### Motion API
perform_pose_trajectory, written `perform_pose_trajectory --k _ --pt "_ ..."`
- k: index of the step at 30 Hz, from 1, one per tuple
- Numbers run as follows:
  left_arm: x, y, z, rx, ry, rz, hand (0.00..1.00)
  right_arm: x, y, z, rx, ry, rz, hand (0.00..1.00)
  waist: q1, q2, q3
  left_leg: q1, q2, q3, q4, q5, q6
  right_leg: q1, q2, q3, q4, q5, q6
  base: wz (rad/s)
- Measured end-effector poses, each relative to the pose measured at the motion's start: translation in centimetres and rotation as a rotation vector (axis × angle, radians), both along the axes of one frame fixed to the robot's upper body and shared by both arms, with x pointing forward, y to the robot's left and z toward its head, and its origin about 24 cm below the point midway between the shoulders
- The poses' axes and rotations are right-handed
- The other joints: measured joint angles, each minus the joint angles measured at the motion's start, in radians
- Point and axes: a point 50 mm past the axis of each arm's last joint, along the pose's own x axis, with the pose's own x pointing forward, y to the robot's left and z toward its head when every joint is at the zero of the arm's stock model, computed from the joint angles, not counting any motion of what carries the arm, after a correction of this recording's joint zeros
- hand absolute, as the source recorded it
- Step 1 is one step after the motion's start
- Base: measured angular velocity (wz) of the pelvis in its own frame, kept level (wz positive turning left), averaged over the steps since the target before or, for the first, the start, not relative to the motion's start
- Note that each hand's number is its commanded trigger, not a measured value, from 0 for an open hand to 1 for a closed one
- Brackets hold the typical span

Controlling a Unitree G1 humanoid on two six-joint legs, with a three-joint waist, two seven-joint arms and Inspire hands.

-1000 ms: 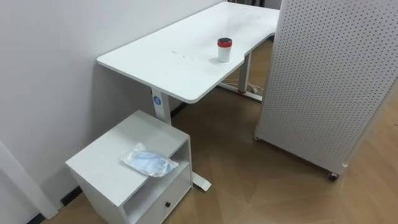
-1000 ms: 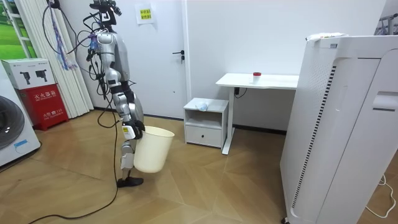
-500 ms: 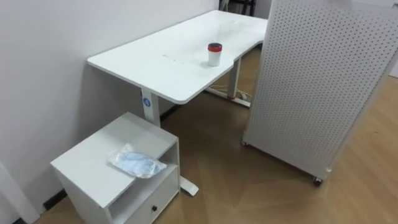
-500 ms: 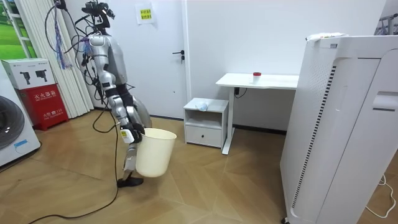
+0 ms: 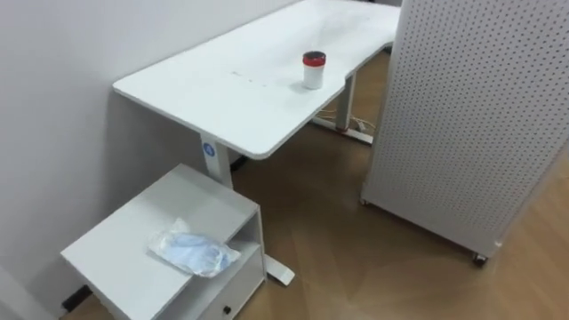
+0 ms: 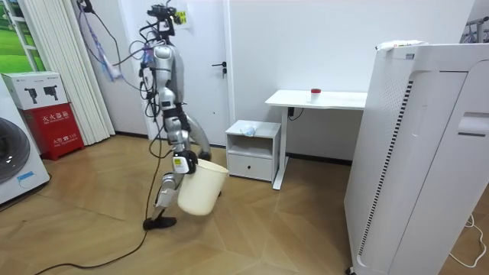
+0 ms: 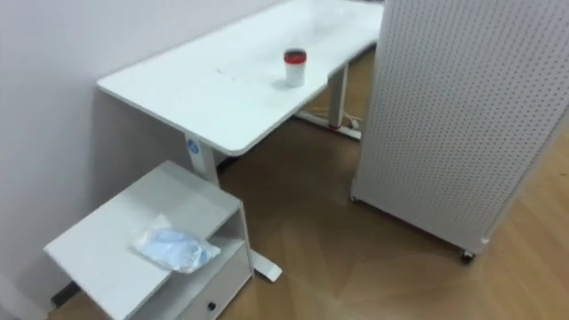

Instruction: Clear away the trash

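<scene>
A crumpled blue and white plastic wrapper (image 5: 191, 252) lies on top of a low white cabinet (image 5: 124, 262) at the lower left of the eye views. A white cup with a red lid (image 5: 313, 69) stands on the white desk (image 5: 222, 98) behind it. In the room view I stand mid-stride on the wooden floor, a short way to the left of the cabinet (image 6: 252, 149). A cream waste bin (image 6: 200, 191) hangs tilted at my knee. My right hand (image 6: 183, 162) grips its rim.
A tall white perforated panel on wheels (image 5: 480, 116) stands to the right of the desk, with bare wooden floor between it and the cabinet. In the room view, a red box (image 6: 52, 122) and a washing machine (image 6: 15, 160) are at the far left.
I have stepped towards the cabinet, moving to the room view's right with the bin swinging along. The eye views have shifted with my walk; wrapper and cup stay put.
</scene>
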Motion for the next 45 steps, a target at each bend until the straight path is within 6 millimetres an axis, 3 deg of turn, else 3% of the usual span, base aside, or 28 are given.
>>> perform_pose_trajectory --k 1,2,3,5,6,8,10,12,15,17,18,20,21,22,24,25,28,31,34,36,45 --pt "0.2 -0.1 0.0 0.000 -0.007 -0.003 0.00 -0.3 -0.4 0.1 -0.020 0.011 0.025 1.00 -0.003 0.007 -0.0216 -0.002 -0.010 0.009 -0.027 -0.026 -0.015 0.009 -0.006 0.019 0.007 -0.002 0.002 -0.26" --pt "0.4 -0.2 -0.1 -0.002 -0.014 -0.005 0.00 -0.5 -0.5 0.2 -0.030 0.017 0.027 1.00 -0.009 0.016 -0.0304 0.004 -0.007 0.011 -0.050 -0.052 -0.012 0.008 -0.006 0.009 0.021 -0.008 0.012 0.14" --pt "1.5 -0.1 0.0 0.009 -0.042 -0.015 0.00 -0.8 -0.4 0.1 -0.037 0.027 0.024 1.00 -0.012 0.013 -0.0345 0.013 -0.023 0.019 -0.027 -0.085 0.001 0.005 -0.024 -0.021 0.059 -0.019 0.028 0.22" --pt "3.2 0.0 0.0 0.020 -0.089 -0.022 0.00 -0.6 -0.4 0.1 -0.051 0.036 0.028 1.00 0.001 0.001 -0.0282 0.033 -0.036 0.044 -0.008 -0.122 0.017 -0.026 -0.046 -0.046 0.161 -0.012 0.042 0.04" --pt "3.9 0.1 0.1 0.036 -0.114 -0.007 0.00 -0.1 -0.5 0.1 -0.059 0.023 0.036 1.00 0.006 -0.002 -0.0273 0.050 -0.044 0.062 0.003 -0.134 0.036 -0.051 -0.060 -0.063 0.242 0.012 0.071 0.00" --pt "5.5 0.5 0.3 0.068 -0.159 0.004 0.00 0.6 -0.3 0.2 -0.064 0.005 0.062 1.00 0.002 0.010 -0.0314 0.084 -0.044 0.068 -0.003 -0.150 0.051 -0.083 -0.063 -0.068 0.351 0.089 0.080 0.10" --pt "7.7 0.8 0.8 0.111 -0.222 -0.010 0.00 1.3 -0.1 0.2 -0.067 -0.021 0.087 1.00 0.003 0.002 -0.0261 0.156 -0.070 0.043 -0.078 -0.160 0.046 -0.149 -0.083 -0.105 0.522 0.244 0.072 0.26" --pt "9.8 0.5 1.2 0.121 -0.291 -0.045 0.00 2.2 -0.3 0.4 -0.076 -0.055 0.096 1.00 -0.002 0.008 -0.0260 0.185 -0.078 0.022 -0.120 -0.167 0.042 -0.211 -0.102 -0.124 0.633 0.312 0.075 0.19" --pt "12.5 -0.3 1.7 0.133 -0.389 -0.072 0.00 4.3 -0.2 0.7 -0.078 -0.124 0.131 1.00 0.007 0.046 -0.0240 0.206 -0.055 0.010 -0.151 -0.168 0.041 -0.378 -0.126 -0.141 0.759 0.213 0.063 -0.07" --pt "13.6 -0.7 2.1 0.149 -0.448 -0.072 0.00 5.0 0.2 0.8 -0.073 -0.145 0.172 1.00 0.011 0.060 -0.0237 0.220 -0.036 0.010 -0.165 -0.167 0.036 -0.463 -0.133 -0.145 0.720 0.155 0.064 -0.12" --pt "14.4 -0.9 2.3 0.158 -0.478 -0.077 0.00 5.7 0.5 0.8 -0.068 -0.154 0.203 1.00 0.013 0.063 -0.0243 0.220 -0.023 0.009 -0.171 -0.166 0.030 -0.506 -0.128 -0.146 0.645 0.132 0.062 0.00" --pt "15.9 -1.4 2.8 0.169 -0.525 -0.095 0.00 6.4 0.8 0.9 -0.061 -0.167 0.222 1.00 0.004 0.062 -0.0239 0.206 -0.011 -0.005 -0.173 -0.161 0.020 -0.560 -0.118 -0.146 0.479 0.123 0.058 0.15" --pt "17.1 -1.9 3.2 0.171 -0.560 -0.114 0.00 7.0 0.9 0.9 -0.062 -0.180 0.225 1.00 -0.008 0.061 -0.0228 0.194 -0.005 -0.027 -0.173 -0.157 0.012 -0.581 -0.109 -0.148 0.356 0.130 0.055 0.42" --pt "18.3 -2.3 3.6 0.172 -0.602 -0.143 0.00 7.3 1.1 1.0 -0.060 -0.187 0.232 1.00 -0.016 0.054 -0.0211 0.179 -0.003 -0.046 -0.170 -0.156 0.001 -0.593 -0.103 -0.143 0.234 0.171 0.061 0.46" --pt "19.9 -2.8 4.4 0.185 -0.664 -0.185 0.00 7.8 1.4 1.0 -0.063 -0.199 0.249 1.00 -0.032 0.060 -0.0233 0.143 0.015 -0.085 -0.148 -0.155 -0.023 -0.588 -0.066 -0.148 0.168 0.269 0.063 0.42" --pt "20.8 -2.9 4.9 0.198 -0.711 -0.201 0.00 8.1 1.7 1.0 -0.058 -0.200 0.267 1.00 -0.033 0.060 -0.0198 0.131 0.027 -0.094 -0.152 -0.152 -0.037 -0.585 -0.044 -0.168 0.142 0.281 0.050 0.25" --pt "21.5 -3.2 5.4 0.220 -0.765 -0.214 0.00 8.9 2.5 1.0 -0.039 -0.220 0.320 1.00 -0.043 0.062 -0.0119 0.121 0.048 -0.098 -0.168 -0.146 -0.059 -0.586 -0.019 -0.185 0.119 0.292 0.029 0.00" --pt "22.5 -4.0 5.9 0.230 -0.808 -0.251 0.00 10.4 2.6 1.4 -0.051 -0.240 0.373 1.00 -0.060 0.071 0.0018 0.099 0.059 -0.108 -0.171 -0.145 -0.067 -0.610 -0.019 -0.205 0.127 0.285 0.019 0.02" --pt "23.9 -4.2 6.8 0.255 -0.865 -0.255 0.00 11.5 3.1 1.7 -0.049 -0.263 0.422 1.00 -0.064 0.071 0.0103 0.066 0.063 -0.112 -0.170 -0.143 -0.073 -0.638 -0.018 -0.227 0.128 0.286 0.012 0.07" --pt "24.5 -4.3 7.2 0.268 -0.894 -0.253 0.00 12.0 3.3 1.9 -0.046 -0.275 0.438 1.00 -0.065 0.071 0.0248 0.064 0.064 -0.113 -0.170 -0.143 -0.074 -0.641 -0.018 -0.227 0.131 0.284 0.011 0.03" --pt "26.7 -4.5 9.0 0.338 -0.996 -0.226 0.00 14.6 4.5 2.7 -0.053 -0.325 0.527 1.00 -0.065 0.072 0.0305 -0.049 0.062 -0.128 -0.115 -0.142 -0.074 -0.760 -0.028 -0.228 0.197 0.277 0.007 0.02"
